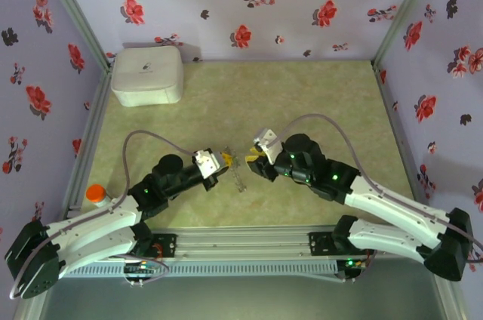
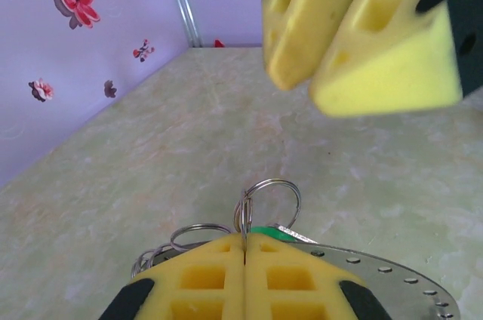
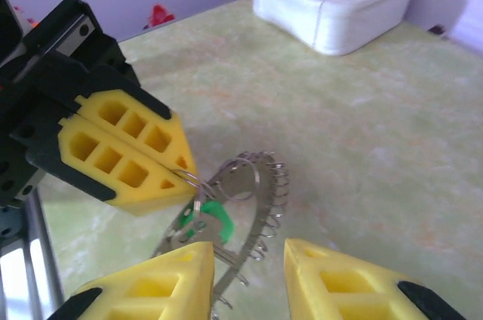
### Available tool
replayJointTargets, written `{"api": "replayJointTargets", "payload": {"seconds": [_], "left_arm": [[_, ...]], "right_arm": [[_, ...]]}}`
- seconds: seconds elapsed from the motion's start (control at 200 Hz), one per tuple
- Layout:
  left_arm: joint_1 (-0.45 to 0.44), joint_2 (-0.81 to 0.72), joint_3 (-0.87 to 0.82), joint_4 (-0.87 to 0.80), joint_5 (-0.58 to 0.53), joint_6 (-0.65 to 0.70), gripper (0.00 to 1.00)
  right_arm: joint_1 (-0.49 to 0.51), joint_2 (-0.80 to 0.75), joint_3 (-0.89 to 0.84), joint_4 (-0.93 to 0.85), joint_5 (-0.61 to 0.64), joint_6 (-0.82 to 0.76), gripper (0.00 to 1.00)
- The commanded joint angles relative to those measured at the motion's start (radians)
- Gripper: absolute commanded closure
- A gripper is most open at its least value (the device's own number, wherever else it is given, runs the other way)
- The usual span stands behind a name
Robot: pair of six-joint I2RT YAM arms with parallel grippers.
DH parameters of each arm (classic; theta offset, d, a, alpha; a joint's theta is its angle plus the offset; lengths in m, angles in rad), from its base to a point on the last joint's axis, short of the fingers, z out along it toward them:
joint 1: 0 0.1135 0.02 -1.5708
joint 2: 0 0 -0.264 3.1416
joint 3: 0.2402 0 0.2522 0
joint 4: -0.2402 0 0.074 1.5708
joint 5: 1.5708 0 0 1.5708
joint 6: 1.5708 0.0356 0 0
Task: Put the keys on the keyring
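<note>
Green key [image 3: 213, 218] lies against the keyring [image 3: 273, 198] near the desk's [image 1: 317, 86] middle, left end effector [image 3: 179, 171] clamped on its wire loop [image 2: 270, 180]; right end effector [image 3: 247, 253], jaws apart, should pinch the key squarely, no tugging.

The setting is a laboratory robot test cell built around one table [image 1: 302, 101]. The table's left, far and right edges are closed off by flat panels [image 1: 249, 3] papered in a lilac floral print and framed by bare metal posts [image 1: 75, 10]. Along the table's near edge, an aluminium mounting rail [image 1: 241, 248] carries the left arm [image 1: 98, 226] and the right arm [image 1: 392, 210].
</note>
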Motion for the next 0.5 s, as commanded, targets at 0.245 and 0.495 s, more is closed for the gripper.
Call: {"api": "replayJointTargets", "payload": {"seconds": [0.245, 0.495], "left_arm": [[-0.008, 0.022, -0.01, 0.114, -0.034, -0.086, 1.0], [-0.008, 0.023, -0.025, 0.134, -0.035, -0.158, 1.0]], "right_arm": [[-0.005, 0.131, 0.155, -0.101, -0.036, 0.31, 0.69], [-0.007, 0.194, 0.211, -0.169, -0.087, 0.328, 0.74]]}}
